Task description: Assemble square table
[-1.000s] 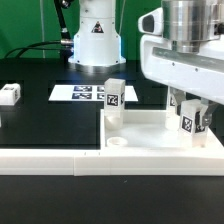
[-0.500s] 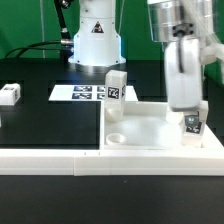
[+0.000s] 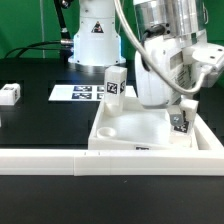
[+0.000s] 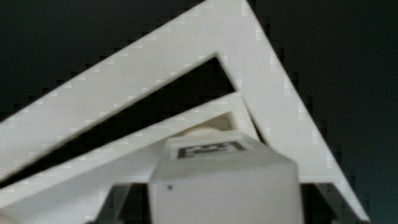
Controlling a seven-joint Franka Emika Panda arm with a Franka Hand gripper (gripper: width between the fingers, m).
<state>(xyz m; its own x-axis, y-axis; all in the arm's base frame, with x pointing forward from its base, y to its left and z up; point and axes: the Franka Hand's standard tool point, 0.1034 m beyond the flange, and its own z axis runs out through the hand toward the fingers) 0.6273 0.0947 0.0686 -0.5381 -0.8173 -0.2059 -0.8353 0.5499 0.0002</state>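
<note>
Exterior view: claw [image 3: 183, 108] grips a small white tagged leg block [image 3: 180, 122]; keep it upright over the large white square plastic slab's [image 3: 140, 128] corner socket.

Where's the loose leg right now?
Exterior view: the loose leg lies on the black table at the far left edge, left of the marker board.

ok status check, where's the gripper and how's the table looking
Gripper low over the square table, on a leg block; jaws visible on either side. Second leg block upright at a far corner. Third loose on the exterior view's left. Nothing in the way.
</note>
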